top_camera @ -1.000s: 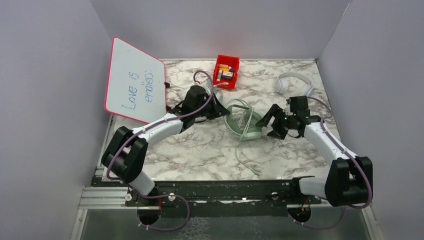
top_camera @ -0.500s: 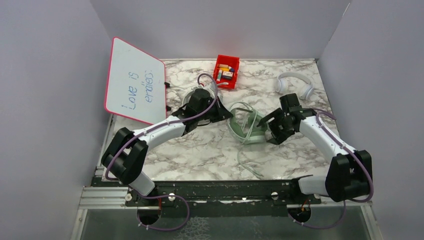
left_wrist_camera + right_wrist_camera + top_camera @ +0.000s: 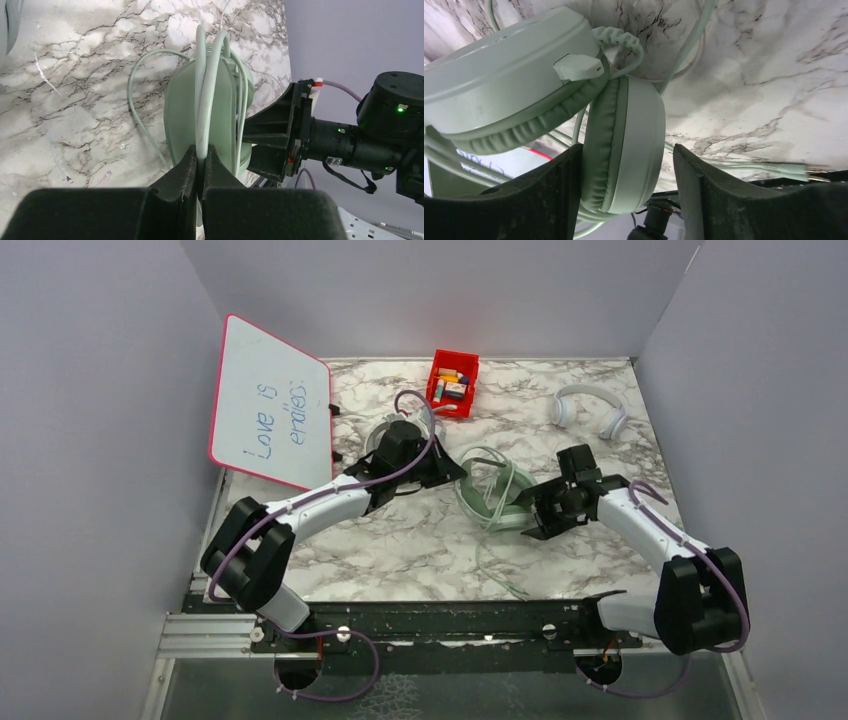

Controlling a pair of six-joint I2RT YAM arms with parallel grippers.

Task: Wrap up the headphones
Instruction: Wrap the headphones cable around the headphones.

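The mint-green headphones (image 3: 490, 496) stand on edge mid-table, with cable wound over them and a loose end (image 3: 492, 566) trailing toward the front. My left gripper (image 3: 458, 472) (image 3: 201, 150) is shut on a pale green strand at their left side; I cannot tell if it is headband or cable. My right gripper (image 3: 527, 512) (image 3: 626, 150) is open around one earcup (image 3: 634, 115). Its left finger touches the cushion and a gap remains at the right finger. A plain white headset (image 3: 590, 408) lies at the back right. A grey-white one (image 3: 380, 430) is partly hidden behind my left arm.
A whiteboard (image 3: 270, 400) with blue writing leans against the left wall. A red bin (image 3: 453, 382) of small items sits at the back centre. Grey walls close in the left, back and right sides of the marble table (image 3: 400, 550).
My right gripper has moved nearer, onto the mint-green earcup, and its jaws have narrowed. My left arm shifted slightly right, still clamped on the headphones.
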